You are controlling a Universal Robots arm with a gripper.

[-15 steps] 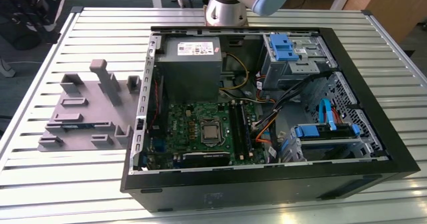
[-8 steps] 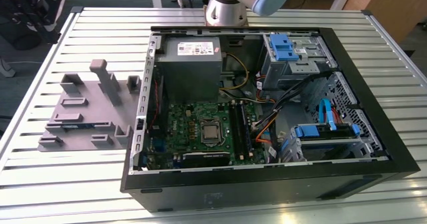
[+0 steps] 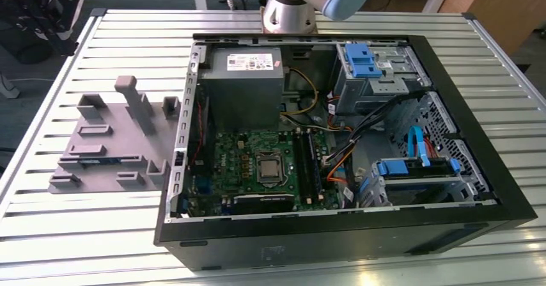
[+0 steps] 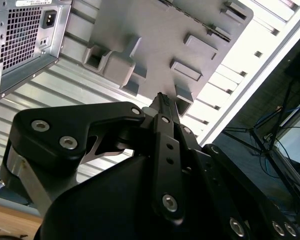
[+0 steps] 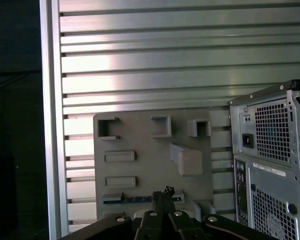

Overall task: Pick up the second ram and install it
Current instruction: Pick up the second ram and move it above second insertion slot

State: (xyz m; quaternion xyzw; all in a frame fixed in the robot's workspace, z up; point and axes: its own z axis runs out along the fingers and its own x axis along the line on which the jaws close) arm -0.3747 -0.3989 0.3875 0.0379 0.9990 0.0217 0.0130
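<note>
slatted table [image 5: 190,50] bears tray [image 5: 140,135] holding second ram [image 5: 135,199].

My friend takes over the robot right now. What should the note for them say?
Gripper: shut, holding nothing, above the grey tray.
Memory stick: lying in the tray, beside the open computer.
Done: nothing yet with this stick; it is not picked up.
Left: picking it up and fitting it in a black slot inside the computer.
</note>
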